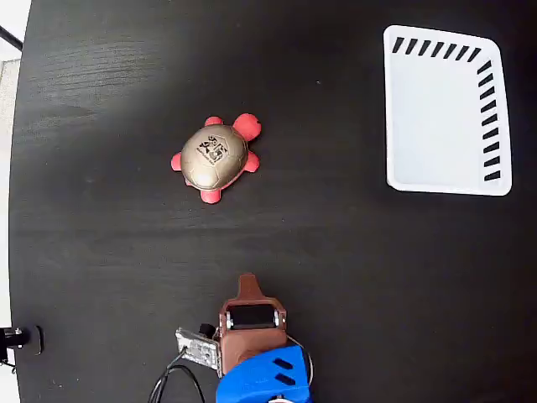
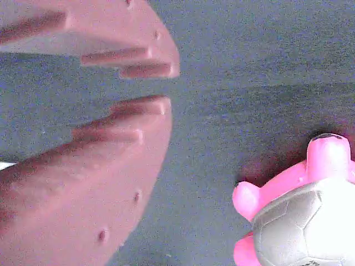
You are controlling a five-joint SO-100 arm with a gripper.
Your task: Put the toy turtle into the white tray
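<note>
Fixed view: the toy turtle (image 1: 216, 157) was seen on the black table (image 1: 101, 252) at ten o'clock from centre. The gripper (image 1: 247, 280), at six o'clock, was held slightly parted and empty. The white tray (image 1: 393, 117) was located at two o'clock.

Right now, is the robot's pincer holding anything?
Pincer: slightly open, holding nothing; the toy turtle sits apart from it on the table.

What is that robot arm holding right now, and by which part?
Nothing. The end effector has only a narrow empty gap between its fingertips, and the toy turtle lies apart from it on the black table.
</note>
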